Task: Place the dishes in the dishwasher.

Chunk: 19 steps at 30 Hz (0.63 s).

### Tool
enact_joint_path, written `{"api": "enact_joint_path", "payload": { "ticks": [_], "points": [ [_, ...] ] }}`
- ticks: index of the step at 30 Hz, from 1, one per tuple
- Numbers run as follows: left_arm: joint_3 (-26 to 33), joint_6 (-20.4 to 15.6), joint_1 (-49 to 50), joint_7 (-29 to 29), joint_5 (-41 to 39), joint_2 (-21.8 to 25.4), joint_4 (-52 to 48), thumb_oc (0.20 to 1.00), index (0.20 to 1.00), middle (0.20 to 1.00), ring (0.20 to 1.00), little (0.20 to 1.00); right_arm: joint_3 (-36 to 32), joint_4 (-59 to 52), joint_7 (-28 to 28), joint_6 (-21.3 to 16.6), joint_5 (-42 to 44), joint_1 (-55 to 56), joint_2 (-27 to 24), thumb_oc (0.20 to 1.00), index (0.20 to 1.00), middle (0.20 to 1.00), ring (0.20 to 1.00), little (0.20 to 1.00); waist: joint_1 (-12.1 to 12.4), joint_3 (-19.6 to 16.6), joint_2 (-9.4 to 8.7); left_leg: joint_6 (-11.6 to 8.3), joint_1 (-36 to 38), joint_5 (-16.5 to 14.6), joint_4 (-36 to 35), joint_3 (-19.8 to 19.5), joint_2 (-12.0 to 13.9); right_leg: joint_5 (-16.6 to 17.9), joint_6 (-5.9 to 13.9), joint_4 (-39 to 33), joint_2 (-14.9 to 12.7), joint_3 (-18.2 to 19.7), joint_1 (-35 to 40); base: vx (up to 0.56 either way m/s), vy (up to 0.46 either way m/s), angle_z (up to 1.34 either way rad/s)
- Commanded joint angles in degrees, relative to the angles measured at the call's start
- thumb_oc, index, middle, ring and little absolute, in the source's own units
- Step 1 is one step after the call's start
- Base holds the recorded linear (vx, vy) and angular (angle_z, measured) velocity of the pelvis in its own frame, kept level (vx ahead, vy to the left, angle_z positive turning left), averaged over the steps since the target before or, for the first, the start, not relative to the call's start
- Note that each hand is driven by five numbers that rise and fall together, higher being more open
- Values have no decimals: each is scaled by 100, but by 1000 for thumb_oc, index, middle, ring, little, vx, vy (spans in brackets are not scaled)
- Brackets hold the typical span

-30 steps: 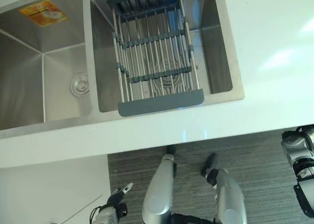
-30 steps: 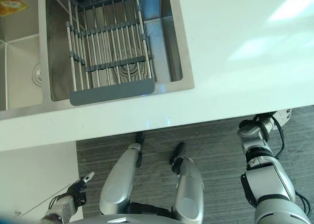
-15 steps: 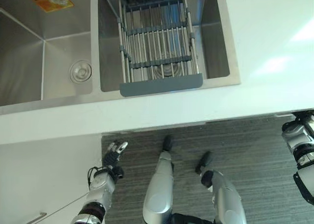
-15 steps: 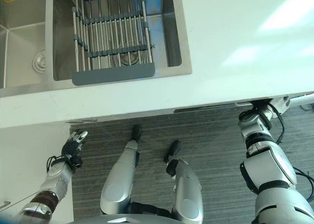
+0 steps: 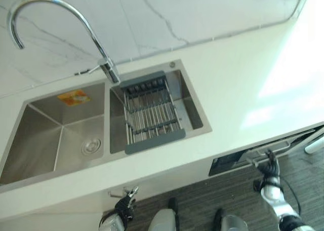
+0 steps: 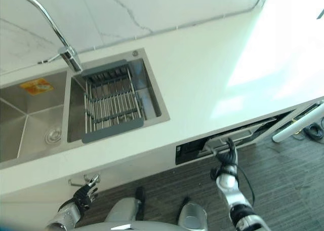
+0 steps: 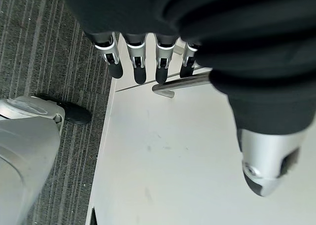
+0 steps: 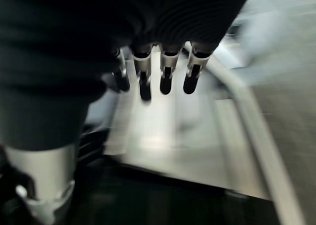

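With relaxed, empty fingers the right hand reaches just under the handle of the slightly ajar dishwasher door, so a shallow hook could slip off, while the left hand, also loosely spread, hangs by a cabinet handle.

the robot's left hand is raised low at its left side, fingers straight and loosely spread, thumb held apart, gripping nothing. its right hand reaches up and forward on a lifted forearm, fingers extended in a row, thumb set off to one side.
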Motion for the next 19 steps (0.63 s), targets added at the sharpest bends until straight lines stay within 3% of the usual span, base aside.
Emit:
{"api": "enact_joint_path", "payload": {
  "ticks": [1,6,10,13,16,19],
  "points": [
    [-471,445,-155,-587,304,-133,41,1000,1000,1000,1000,1000,-17,-32,479,14,323,-436,143,1000,1000,1000,1000,1000,32,179,-284,-2,-604,-352,699,250,94,84,239,-262,-81,301,335,26,-17,-13],
    [-581,765,-192,-759,419,-311,472,1000,1000,1000,1000,1000,-188,756,1086,175,410,-227,431,1000,1000,1000,1000,1000,-88,-6,-352,67,-364,-521,699,332,63,68,266,-262,-70,420,344,21,-32,-12],
    [-638,1112,-216,-706,677,-398,738,1000,1000,1000,1000,1000,-287,1241,1123,207,301,-186,547,1000,1000,1000,1000,1000,-149,-162,-397,94,-279,-602,699,392,69,86,291,-262,-54,479,253,13,-40,-15],
    [-630,1615,-237,-470,891,-457,984,1000,1000,1000,1000,1000,-316,1518,1184,201,171,-180,624,1000,1000,1000,1000,1000,-182,-246,-432,106,-209,-663,699,453,75,102,320,-262,-46,551,197,17,-24,-11],
    [-580,2095,-260,-583,1072,-457,1182,1000,1000,1000,1000,1000,-309,1572,1188,162,109,-155,654,1000,1000,1000,1000,1000,-217,-288,-455,113,-171,-697,699,478,83,101,322,-262,-42,575,197,6,-5,-1],
    [-610,1979,-278,-673,1341,-430,1281,1000,1000,1000,1000,1000,-307,1586,1202,146,121,-131,679,1000,1000,1000,1000,1000,-267,-328,-470,133,-107,-747,699,513,87,87,322,-262,-19,641,209,22,-2,-3]
  ]
}}
